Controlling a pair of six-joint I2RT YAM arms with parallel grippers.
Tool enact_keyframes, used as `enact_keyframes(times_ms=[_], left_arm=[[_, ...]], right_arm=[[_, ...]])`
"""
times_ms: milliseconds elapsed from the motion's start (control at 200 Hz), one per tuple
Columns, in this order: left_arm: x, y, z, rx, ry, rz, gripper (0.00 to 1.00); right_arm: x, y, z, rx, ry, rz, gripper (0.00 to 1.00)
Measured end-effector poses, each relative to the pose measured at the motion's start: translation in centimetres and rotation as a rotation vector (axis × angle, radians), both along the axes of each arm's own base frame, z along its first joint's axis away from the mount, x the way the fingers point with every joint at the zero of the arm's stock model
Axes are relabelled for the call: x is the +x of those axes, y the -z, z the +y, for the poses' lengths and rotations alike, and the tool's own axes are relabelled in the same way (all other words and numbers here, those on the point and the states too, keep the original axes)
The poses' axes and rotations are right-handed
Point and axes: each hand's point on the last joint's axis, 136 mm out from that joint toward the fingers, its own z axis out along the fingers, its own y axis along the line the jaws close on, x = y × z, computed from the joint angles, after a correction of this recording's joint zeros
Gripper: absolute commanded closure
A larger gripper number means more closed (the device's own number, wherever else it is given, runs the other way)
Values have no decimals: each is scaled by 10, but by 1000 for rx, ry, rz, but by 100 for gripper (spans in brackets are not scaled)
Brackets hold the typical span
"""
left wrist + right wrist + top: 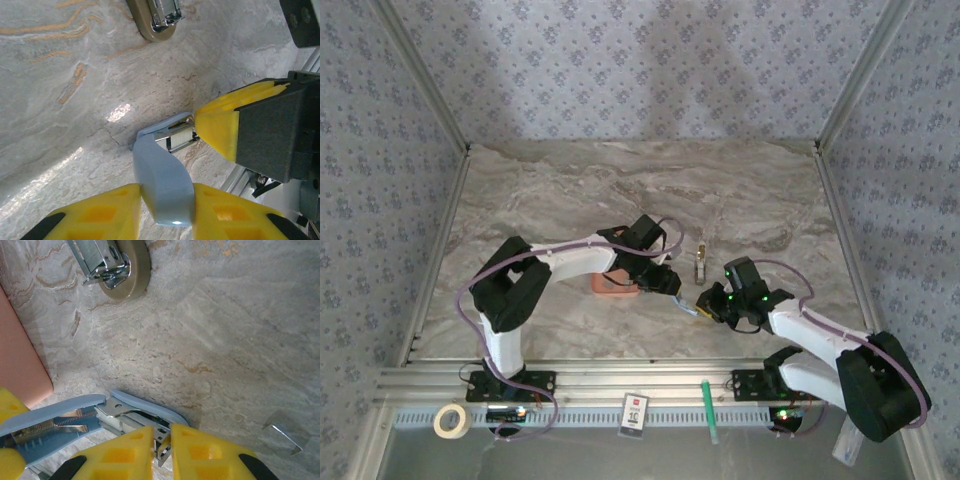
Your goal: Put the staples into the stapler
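The light-blue mini stapler [686, 309] is held just above the table between both grippers, hinged open. My left gripper [165, 194] is shut on its curved blue lid [162, 175]. My right gripper [162, 434] is shut on the end of the silver inner rail [131, 416], and its yellow finger [220, 127] reaches the rail from the right in the left wrist view. The lid's underside with its spring [47, 421] lies open at the left. One short grey staple strip [283, 433] lies on the table to the right. In the top view the grippers [668, 283] [706, 303] nearly meet.
A larger tan stapler [701, 262] lies just beyond the grippers. The flat orange tray [613, 287] sits under the left wrist. The aluminium rail [620, 380] along the near edge carries a tape roll [450, 420], a card [635, 413] and a green pen [708, 410].
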Motion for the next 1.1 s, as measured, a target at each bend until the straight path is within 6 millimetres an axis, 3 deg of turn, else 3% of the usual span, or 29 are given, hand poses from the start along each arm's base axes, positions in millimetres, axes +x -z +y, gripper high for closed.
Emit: enact_keyframes(times_ms=[265,500,1099], left_arm=[[1,-11,-9,-28,8,-12,66],[-4,-28,-30,-105,48,-32,65],[3,-18,-27,-70,24,-44,63]], right_arm=[[4,0,3,6,-5,-11,84],[6,-1,5,11,-7,-20,85],[-7,-10,-11,-26,21,-19,72]])
